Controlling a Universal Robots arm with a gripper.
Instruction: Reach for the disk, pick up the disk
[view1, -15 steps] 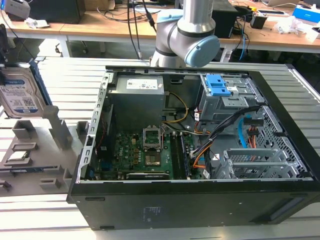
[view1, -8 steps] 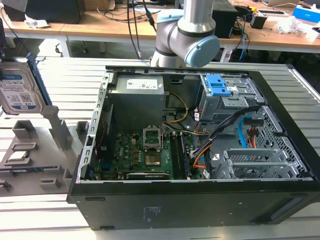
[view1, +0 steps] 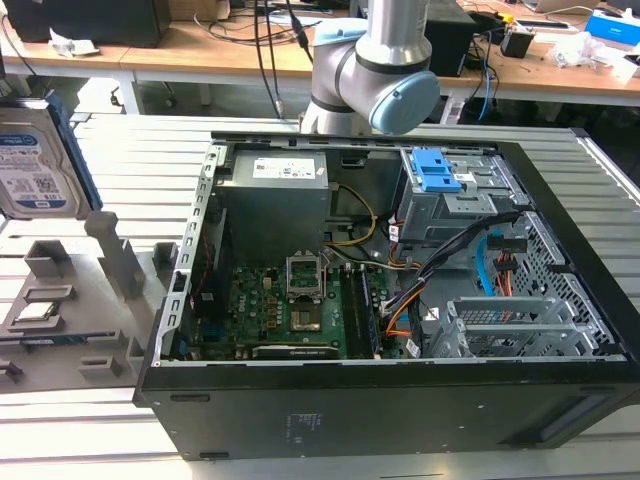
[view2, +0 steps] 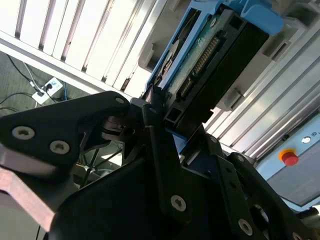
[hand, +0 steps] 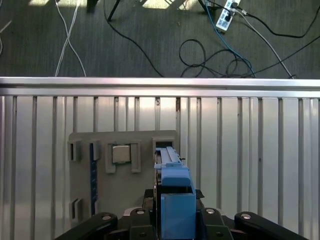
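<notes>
The disk (view1: 35, 165) is a silver hard drive with a blue-and-white label and a blue bracket. It stands on edge at the exterior view's left, just above a grey holder (view1: 60, 300). In the first wrist view the disk (hand: 175, 200) shows edge-on, blue bracket uppermost, between the black fingers of my gripper (hand: 175, 222). The second wrist view shows the disk's connector edge (view2: 210, 60) with my gripper (view2: 170, 120) shut against its sides. The holder's slot (hand: 165, 150) lies directly under the disk.
An open computer case (view1: 400, 300) with its motherboard and cables lies at the exterior view's right, on a slatted metal table (view1: 120, 150). A small square silver chip (hand: 120, 153) sits in the holder. Cables and a power strip (hand: 227, 10) lie on the floor.
</notes>
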